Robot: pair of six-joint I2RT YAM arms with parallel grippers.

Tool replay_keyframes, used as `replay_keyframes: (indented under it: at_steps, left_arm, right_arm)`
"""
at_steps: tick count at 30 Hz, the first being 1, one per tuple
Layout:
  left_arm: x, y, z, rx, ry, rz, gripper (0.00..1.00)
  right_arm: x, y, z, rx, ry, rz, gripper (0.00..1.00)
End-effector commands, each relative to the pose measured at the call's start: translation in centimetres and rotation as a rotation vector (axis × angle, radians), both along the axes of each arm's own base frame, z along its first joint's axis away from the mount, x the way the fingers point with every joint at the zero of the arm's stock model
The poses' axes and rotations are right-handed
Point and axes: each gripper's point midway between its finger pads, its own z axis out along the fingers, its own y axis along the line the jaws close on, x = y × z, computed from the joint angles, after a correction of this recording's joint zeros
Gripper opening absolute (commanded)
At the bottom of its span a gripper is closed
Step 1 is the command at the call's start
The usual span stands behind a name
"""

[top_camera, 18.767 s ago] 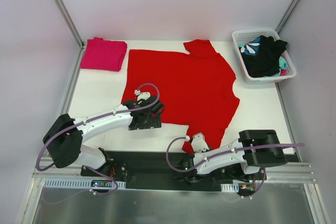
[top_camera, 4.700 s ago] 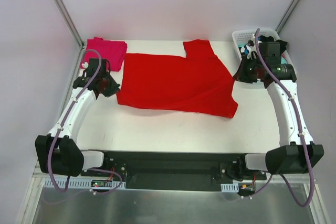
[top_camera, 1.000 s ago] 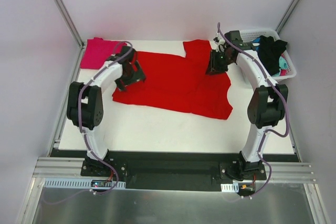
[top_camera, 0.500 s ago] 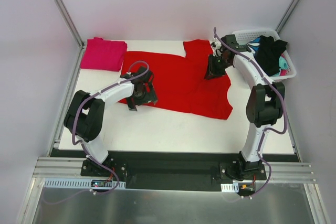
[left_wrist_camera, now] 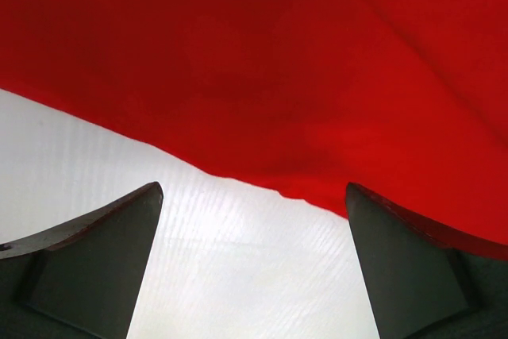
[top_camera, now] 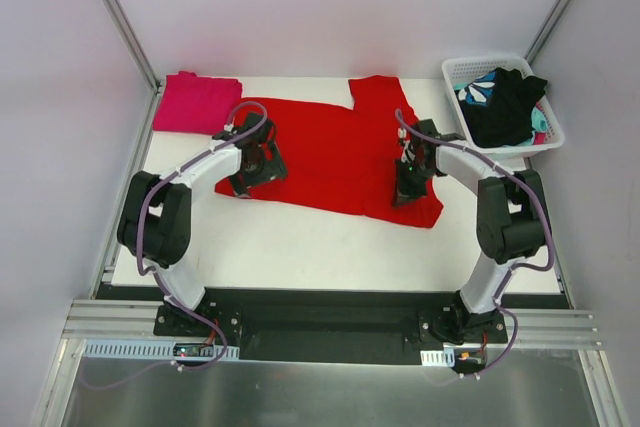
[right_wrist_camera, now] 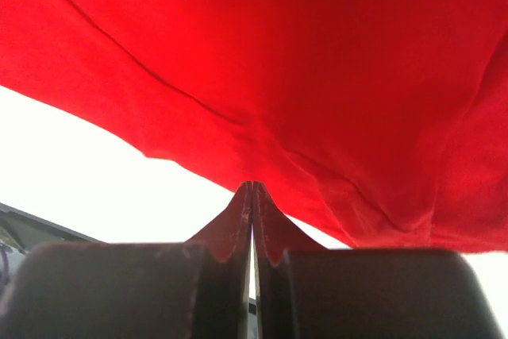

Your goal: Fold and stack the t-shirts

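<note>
red t-shirt (top_camera: 335,147): spread on table (top_camera: 300,237), long axis L-to-R; we read the near hem as the edge that matters.
R gripper (right_wrist_camera: 252,188): jaws pressed together above the near hem, and creases run past the tips, so we judge it is holding nothing.
L gripper (left_wrist_camera: 252,193): jaws wide, nothing between them. The hem lies just ahead of the tips, with bare table under them.
direction: the shirt lies fwd of both grippers, away from the bases. L sits at the near-left corner (top_camera: 252,165), R at the near-right part of the hem (top_camera: 405,185).
nearer arm: each is nearest its own end. L is not yet on the cloth, so we think it needs a short push fwd before any lift or fold.
wrist views: show the hem-to-fingertip gap and R's empty jaws, which the top view hides under the arms.
top view: shows the whole layout, which the wrist views lack.
farther out: pink t-shirt (top_camera: 197,103) folded at far-left, just beside the red one. Basket (top_camera: 470,62) at far-right, apart from the shirt, holds a black garment (top_camera: 505,112).
</note>
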Motion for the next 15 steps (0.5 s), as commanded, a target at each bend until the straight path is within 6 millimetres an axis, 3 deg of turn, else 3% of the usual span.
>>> replay_keyframes:
  at_steps: [1, 6, 11, 15]
  left_arm:
    - [2.4, 1.3, 2.0, -0.022, -0.051, 0.005, 0.99]
    - [4.0, 2.7, 1.7, -0.003, -0.059, 0.029, 0.99]
    - [5.3, 3.7, -0.1, 0.008, -0.075, 0.053, 0.99]
    - [4.6, 4.1, -2.1, -0.018, -0.055, 0.079, 0.99]
  right_arm:
    - [-0.4, -1.2, -0.3, -0.044, -0.074, -0.075, 0.01]
    - [-1.0, -2.2, -1.6, -0.097, -0.059, -0.087, 0.01]
    - [-0.6, -2.8, -2.0, -0.126, -0.061, -0.097, 0.01]
    - [-0.6, -3.5, -2.5, -0.163, -0.05, -0.111, 0.01]
